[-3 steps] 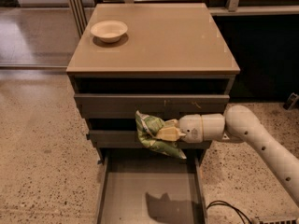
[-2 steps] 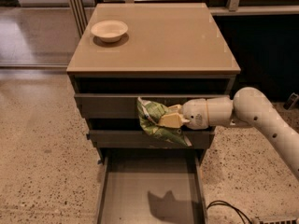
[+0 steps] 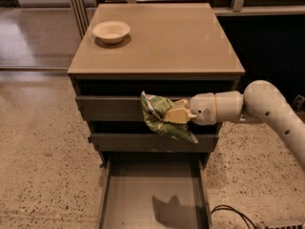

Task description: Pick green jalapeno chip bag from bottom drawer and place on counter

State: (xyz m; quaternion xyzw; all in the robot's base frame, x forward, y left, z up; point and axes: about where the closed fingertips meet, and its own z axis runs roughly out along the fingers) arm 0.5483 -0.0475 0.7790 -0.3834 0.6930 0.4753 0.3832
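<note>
Item: green jalapeno chip bag (image 3: pixel 156 120). We record it off the ground, pinched between the closed tan fingers of the hand (image 3: pixel 170 115), in front of the two upper drawer fronts. Below it, the bottom drawer (image 3: pixel 143 199) stands pulled out. Item: tan surface (image 3: pixel 171 42), higher than the bag, carrying a white bowl (image 3: pixel 111 31) near its rear left corner.

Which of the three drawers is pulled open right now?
The bottom drawer, slid far out toward the camera; the top drawer and middle drawer sit nearly flush. The gripper holds the green jalapeno chip bag in front of those two.
</note>
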